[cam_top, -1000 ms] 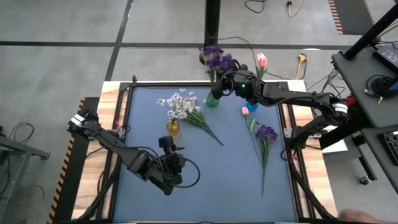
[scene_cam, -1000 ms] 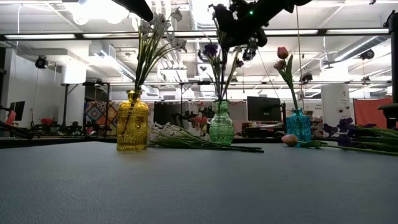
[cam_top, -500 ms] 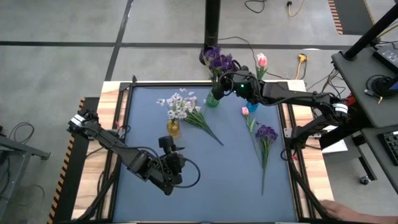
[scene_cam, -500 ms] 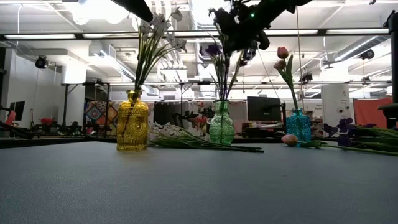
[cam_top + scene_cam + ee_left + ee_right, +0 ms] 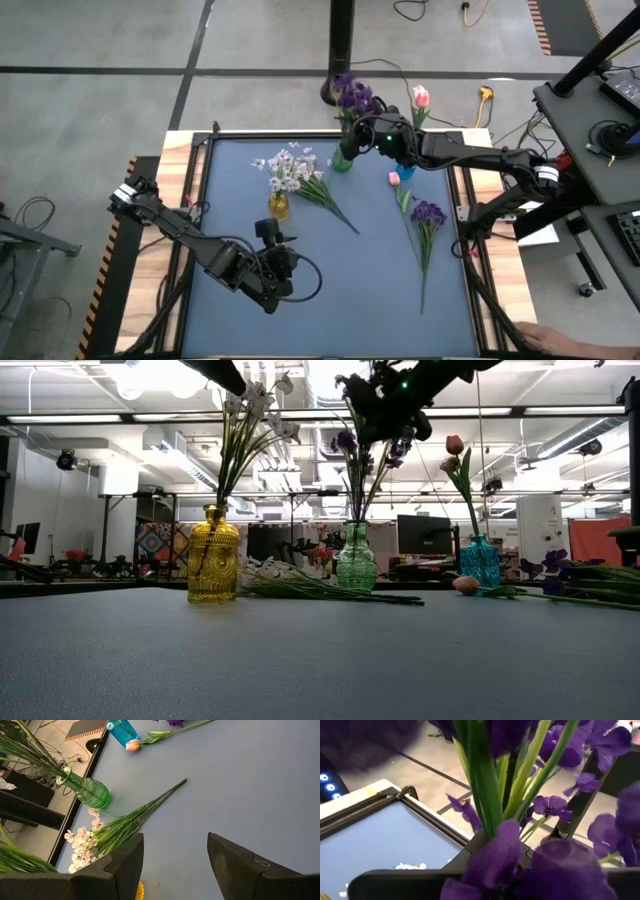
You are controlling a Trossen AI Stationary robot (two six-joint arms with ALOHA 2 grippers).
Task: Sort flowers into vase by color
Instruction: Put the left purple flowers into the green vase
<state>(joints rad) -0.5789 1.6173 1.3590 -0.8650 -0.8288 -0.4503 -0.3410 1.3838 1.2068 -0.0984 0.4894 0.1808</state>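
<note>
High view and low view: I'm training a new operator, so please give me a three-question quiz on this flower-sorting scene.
1. True or false: the right pincer is shut on the purple flowers above the green vase.
2. Which vase holds a pink tulip? A) yellow B) green C) blue
3. Fill in: the white flowers lying loose on the table rest beside the ____ vase.

Key: 1 true; 2 C, the blue vase; 3 yellow.
</note>
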